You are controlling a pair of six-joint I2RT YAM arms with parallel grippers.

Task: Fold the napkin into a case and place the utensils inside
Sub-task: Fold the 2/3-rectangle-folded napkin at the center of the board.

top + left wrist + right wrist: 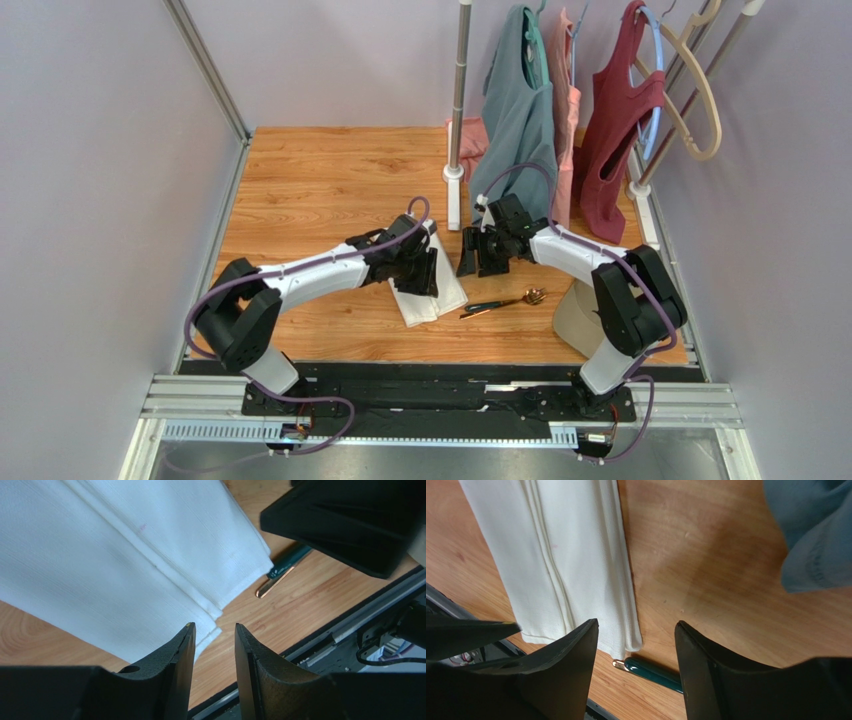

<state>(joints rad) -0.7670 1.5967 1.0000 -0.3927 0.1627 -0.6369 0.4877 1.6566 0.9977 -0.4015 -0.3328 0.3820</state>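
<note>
The napkin is seen lying flat on the wooden table, folded into a long narrow band of white cloth, with several layered edges running along its length. In the top view it is partly covered by the left gripper, which is held just above the cloth's near end. In the left wrist view, that claw's two dark fingers are shown parted by a modest gap, and nothing is gripped between them; only the napkin's corner and bare wood are seen past the tips. The right gripper is positioned over the napkin's right edge, its fingers are spread considerably wider, and nothing is held by it either; the cloth's edge and the wood are seen through the gap. The utensils are found on the table just to the right of the napkin, outside it and not tucked into any fold. Their dark green handles are pointed toward the napkin's near right corner, and a copper-coloured spoon head is turned away toward the right arm. Whether a handle tip touches the cloth cannot be told. At the back of the table a teal garment is hung from a rack, and its hem is caught in the right wrist view.
</note>
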